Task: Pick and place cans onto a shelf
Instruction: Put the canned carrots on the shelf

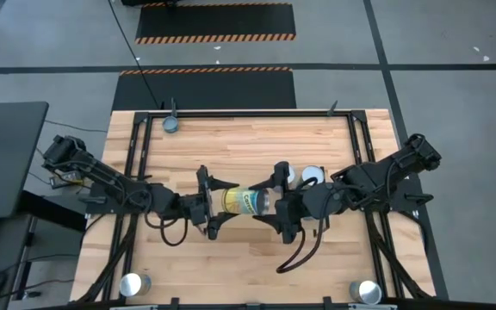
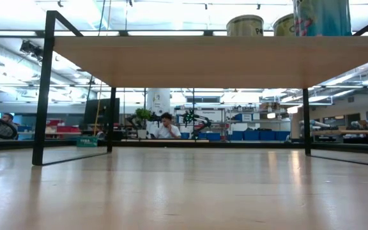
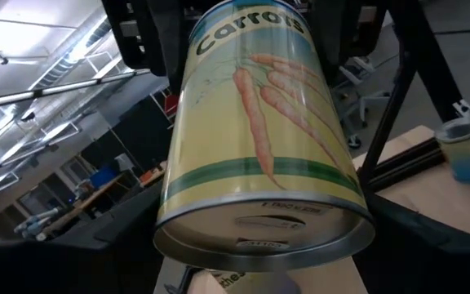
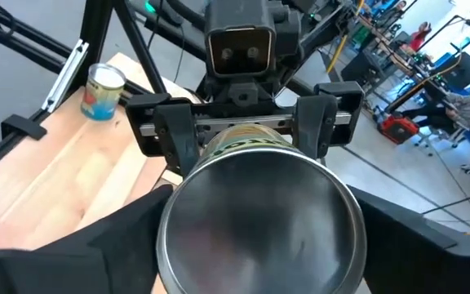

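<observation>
Above desk [image 1: 317, 138] centre: carrots can [image 1: 244, 201], on its side, between both grippers
Left gripper [image 1: 211, 203]: jaws clamped on can
Right gripper [image 1: 275, 205]: jaws around can's other end
Shelf [image 2: 190, 57]: three cans [image 2: 245, 25] on top

Bright overhead lighting throughout; glare streaks the tabletop [image 2: 184, 191] in the low view, and wrist-view backgrounds are blurred.

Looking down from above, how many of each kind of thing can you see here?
Cans: 6
Shelf: 1
Robot arms: 2
Total: 9
</observation>
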